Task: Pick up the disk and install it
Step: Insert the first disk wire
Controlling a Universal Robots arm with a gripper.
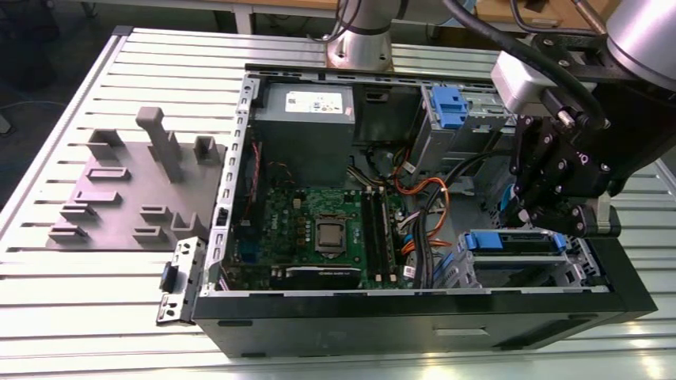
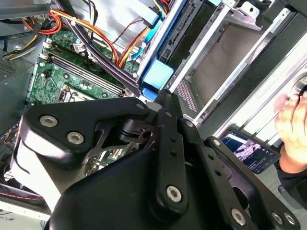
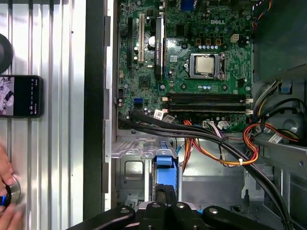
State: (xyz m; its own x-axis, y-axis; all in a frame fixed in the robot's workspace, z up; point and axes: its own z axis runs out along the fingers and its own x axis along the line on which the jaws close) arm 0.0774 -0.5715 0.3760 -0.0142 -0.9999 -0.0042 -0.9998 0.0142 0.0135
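The gripper (image 1: 558,215) hangs just above the disk (image 1: 514,241) seated in the drive cage at the case's four o'clock corner; its fingers are together.

The silver arm (image 1: 644,32) trails black cables; its gripper (image 1: 560,207) is matte black, linked plates studded with silver screws.

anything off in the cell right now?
Yes: a person's hand and a phone are on the slatted table beside the open case, close to the arm. The pincer sits at the drive bay's blue carrier. Inside, nothing looks askew.
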